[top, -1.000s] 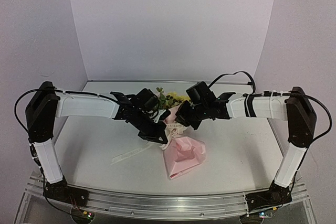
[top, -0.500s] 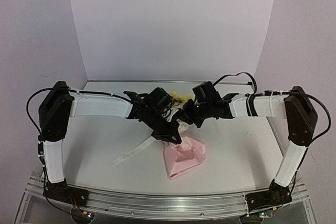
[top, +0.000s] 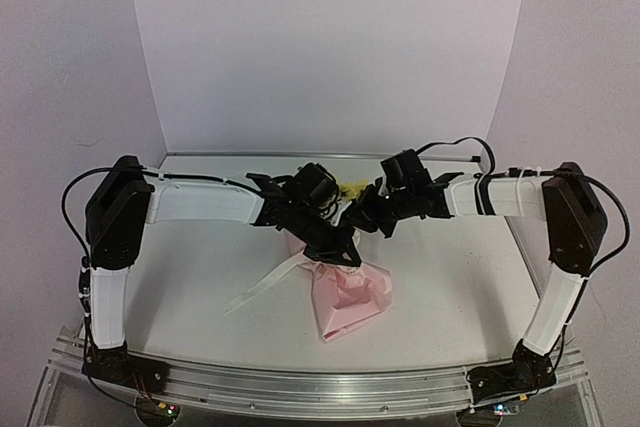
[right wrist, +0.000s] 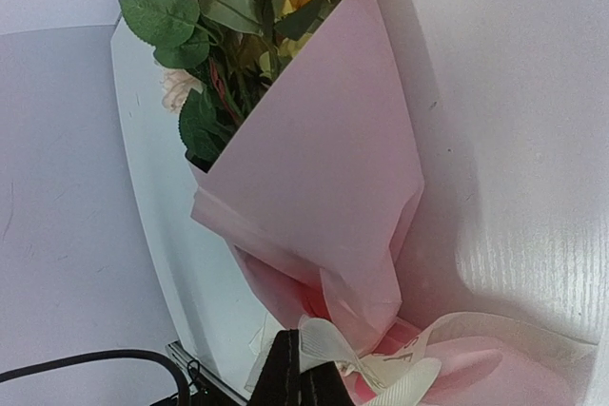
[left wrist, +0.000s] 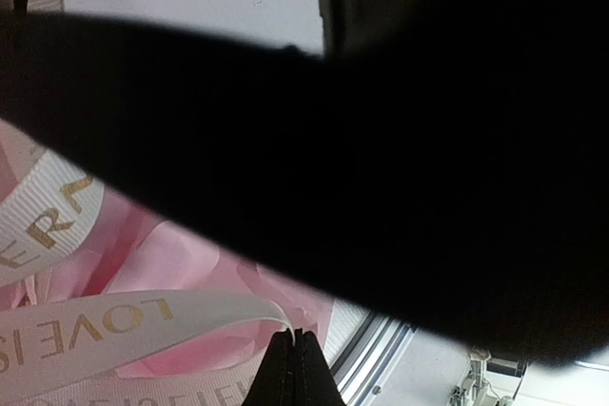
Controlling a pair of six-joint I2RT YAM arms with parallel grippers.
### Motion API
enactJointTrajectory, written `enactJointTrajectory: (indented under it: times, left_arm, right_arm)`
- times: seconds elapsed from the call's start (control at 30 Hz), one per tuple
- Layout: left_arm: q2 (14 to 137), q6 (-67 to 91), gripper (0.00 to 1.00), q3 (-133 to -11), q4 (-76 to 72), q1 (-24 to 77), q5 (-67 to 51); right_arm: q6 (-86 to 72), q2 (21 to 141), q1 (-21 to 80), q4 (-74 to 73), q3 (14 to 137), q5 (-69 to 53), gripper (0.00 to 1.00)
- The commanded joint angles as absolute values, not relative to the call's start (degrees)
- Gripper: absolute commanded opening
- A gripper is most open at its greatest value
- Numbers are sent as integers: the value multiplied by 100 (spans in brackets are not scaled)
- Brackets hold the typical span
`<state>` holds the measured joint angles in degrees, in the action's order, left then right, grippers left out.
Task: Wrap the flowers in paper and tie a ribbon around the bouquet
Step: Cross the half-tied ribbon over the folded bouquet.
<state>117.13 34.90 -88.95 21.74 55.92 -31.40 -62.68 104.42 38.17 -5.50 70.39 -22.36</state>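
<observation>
The ribbon (left wrist: 95, 325) is clamped by the left gripper (left wrist: 293, 366) and right gripper (right wrist: 301, 370), both closed. Gold lettering is legible only in the left wrist view, the leaves of the bouquet (right wrist: 319, 168) only in the right.

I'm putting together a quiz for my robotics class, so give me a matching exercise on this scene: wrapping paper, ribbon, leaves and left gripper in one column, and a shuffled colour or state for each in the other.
Column one:
1. wrapping paper
2. ribbon
3. leaves
4. left gripper

Column two:
A. shut, pinching the ribbon
B. green, sticking out of the wrap's open end
C. cream with gold lettering
D. pink, rolled into a cone shape

Pairs: 1-D, 2-C, 3-B, 4-A.
</observation>
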Motion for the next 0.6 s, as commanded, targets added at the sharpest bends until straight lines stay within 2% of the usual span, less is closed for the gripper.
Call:
enactJointTrajectory:
  times: [0.0,0.37,0.57]
  left_arm:
    - [11909,3404,0,-9027,1772,5995,-3639]
    - [11977,3376,0,-8850,1770,6099,-3526]
    - [11584,3371,0,-8363,1546,6100,-3305]
  right_arm:
    - [-5969,10441,3937,125,7428,-2723,0]
    - [-5853,10468,3930,220,7558,-2812,0]
    - [-5903,10203,3929,369,7393,-2800,0]
